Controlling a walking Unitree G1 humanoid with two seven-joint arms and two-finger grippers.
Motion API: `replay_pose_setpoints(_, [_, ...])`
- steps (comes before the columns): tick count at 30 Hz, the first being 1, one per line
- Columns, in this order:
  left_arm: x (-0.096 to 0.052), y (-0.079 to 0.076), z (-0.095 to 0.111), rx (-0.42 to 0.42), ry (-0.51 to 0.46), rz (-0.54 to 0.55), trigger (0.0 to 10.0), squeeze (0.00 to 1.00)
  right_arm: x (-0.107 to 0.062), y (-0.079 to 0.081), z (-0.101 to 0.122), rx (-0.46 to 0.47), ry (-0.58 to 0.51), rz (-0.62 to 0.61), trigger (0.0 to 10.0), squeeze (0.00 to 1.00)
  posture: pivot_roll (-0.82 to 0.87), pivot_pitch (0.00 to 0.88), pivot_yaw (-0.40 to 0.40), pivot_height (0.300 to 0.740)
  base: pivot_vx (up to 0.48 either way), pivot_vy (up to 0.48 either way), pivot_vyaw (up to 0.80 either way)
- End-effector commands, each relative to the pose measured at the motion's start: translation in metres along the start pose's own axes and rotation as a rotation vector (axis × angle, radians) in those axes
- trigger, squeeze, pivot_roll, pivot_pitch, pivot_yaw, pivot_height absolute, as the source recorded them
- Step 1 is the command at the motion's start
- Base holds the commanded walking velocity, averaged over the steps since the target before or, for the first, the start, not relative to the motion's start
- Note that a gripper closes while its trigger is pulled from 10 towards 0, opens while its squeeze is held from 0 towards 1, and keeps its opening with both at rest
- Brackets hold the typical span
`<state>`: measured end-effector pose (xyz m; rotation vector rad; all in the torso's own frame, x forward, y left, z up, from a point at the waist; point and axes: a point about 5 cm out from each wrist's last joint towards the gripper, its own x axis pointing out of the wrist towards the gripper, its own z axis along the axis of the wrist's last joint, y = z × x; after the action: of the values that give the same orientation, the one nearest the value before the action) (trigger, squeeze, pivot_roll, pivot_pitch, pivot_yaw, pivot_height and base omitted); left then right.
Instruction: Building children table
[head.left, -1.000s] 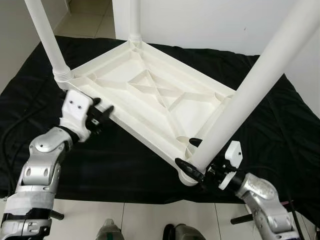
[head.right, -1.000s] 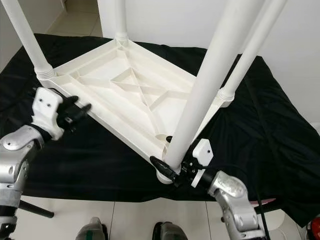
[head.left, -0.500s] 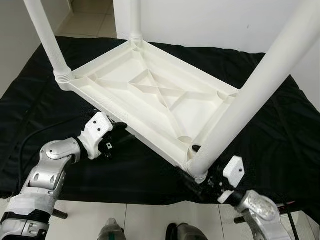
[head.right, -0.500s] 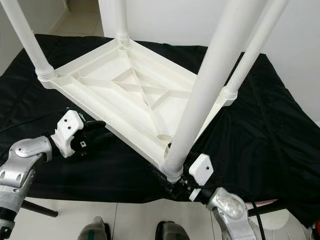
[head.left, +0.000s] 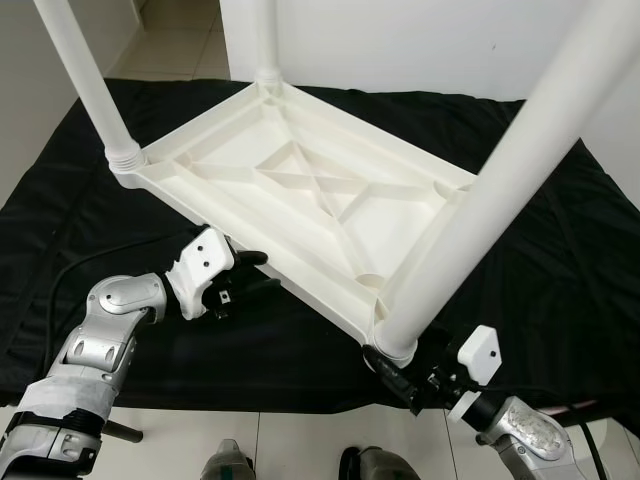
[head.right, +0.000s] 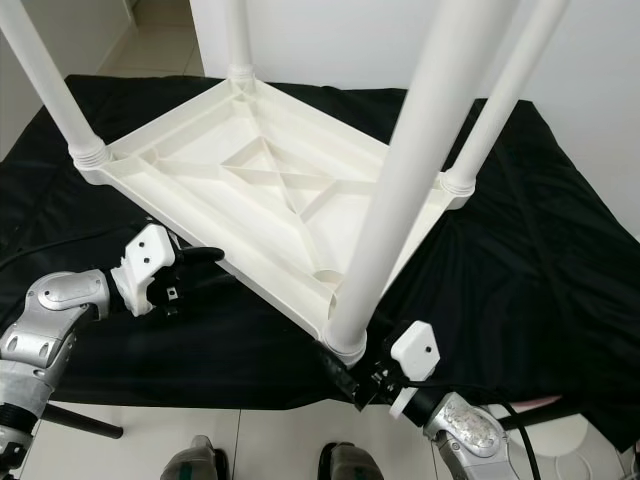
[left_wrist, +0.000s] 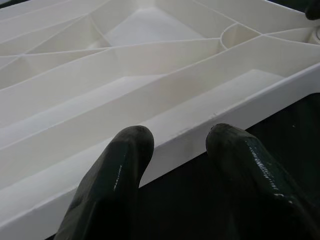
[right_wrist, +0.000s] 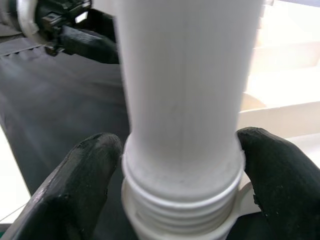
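Lying upside down on a black cloth (head.left: 560, 250), the white plastic tabletop (head.left: 300, 200) shows its ribbed underside: a raised rim around shallow panels, with crossed ribs at the centre. Smooth round white legs stand up from its corners, among them a near leg (head.left: 480, 210) at the corner closest to the robot and a left leg (head.left: 85, 80). The cloth is matte and creased, over a pale tiled floor (head.left: 290, 440).

From the head views, the left gripper (head.left: 248, 278) sits at the tabletop's near long edge, its black fingers spread, one touching the rim. The right gripper (head.right: 350, 375) is at the foot of the near leg, where it meets the corner socket.

Through the left wrist view, two glossy black fingers (left_wrist: 115, 175) point at the tabletop rim (left_wrist: 240, 107), apart from each other with nothing between them. Behind the rim run long shallow troughs, and a curved rib marks a corner pocket.

Through the right wrist view, the near leg's base (right_wrist: 182, 150) ends in a ringed, threaded collar. Rounded black fingertips (right_wrist: 85, 170) sit on either side of that collar, open around it, so this gripper does not yet clasp the leg.
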<state>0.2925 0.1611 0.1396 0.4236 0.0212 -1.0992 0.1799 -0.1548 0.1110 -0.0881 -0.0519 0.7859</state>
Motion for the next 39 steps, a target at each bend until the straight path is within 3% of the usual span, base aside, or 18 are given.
replay_pose_setpoints(1, [0.002, 0.003, -0.001, 0.021, 0.026, -0.062, 10.0, 0.00, 0.000, 0.000, 0.003, -0.007, -0.009, 0.004, 10.0, 0.00, -0.02, 0.074, 0.025, 0.740, 0.000, 0.000, 0.00])
replay_pose_setpoints(3, [0.007, 0.010, -0.004, 0.040, 0.081, -0.067, 10.0, 0.00, 0.001, 0.000, 0.004, -0.009, -0.012, 0.012, 10.0, 0.00, -0.02, 0.077, 0.025, 0.740, 0.000, 0.000, 0.00])
replay_pose_setpoints(7, [0.009, 0.015, -0.005, 0.055, 0.098, -0.060, 10.0, 0.00, 0.001, 0.002, 0.005, -0.011, -0.016, 0.025, 10.0, 0.00, -0.02, 0.083, 0.023, 0.740, 0.000, 0.000, 0.00])
replay_pose_setpoints(9, [0.010, 0.019, -0.003, 0.059, 0.095, -0.054, 10.0, 0.00, -0.001, 0.005, 0.009, -0.069, -0.041, 0.012, 10.0, 0.00, -0.02, 0.094, 0.023, 0.740, 0.000, 0.000, 0.00])
replay_pose_setpoints(12, [0.011, 0.019, -0.002, 0.057, 0.088, -0.072, 10.0, 0.00, -0.003, 0.009, 0.011, -0.098, -0.057, 0.021, 10.0, 0.00, -0.02, 0.098, 0.026, 0.740, 0.000, 0.000, 0.00])
replay_pose_setpoints(19, [0.011, 0.014, -0.006, 0.058, 0.101, -0.176, 10.0, 0.00, -0.006, 0.007, 0.013, -0.060, -0.050, 0.047, 10.0, 0.00, -0.03, 0.105, 0.043, 0.740, 0.000, 0.000, 0.00])
replay_pose_setpoints(32, [0.029, 0.029, -0.008, 0.245, 0.268, -0.285, 10.0, 0.00, -0.004, -0.001, 0.020, -0.056, -0.073, 0.066, 10.0, 0.00, -0.02, 0.128, 0.050, 0.740, 0.000, 0.000, 0.00])
replay_pose_setpoints(39, [0.036, 0.033, -0.008, 0.298, 0.307, -0.294, 10.0, 0.00, -0.003, -0.003, 0.022, -0.047, -0.076, 0.065, 10.0, 0.00, -0.03, 0.131, 0.051, 0.740, 0.000, 0.000, 0.00])
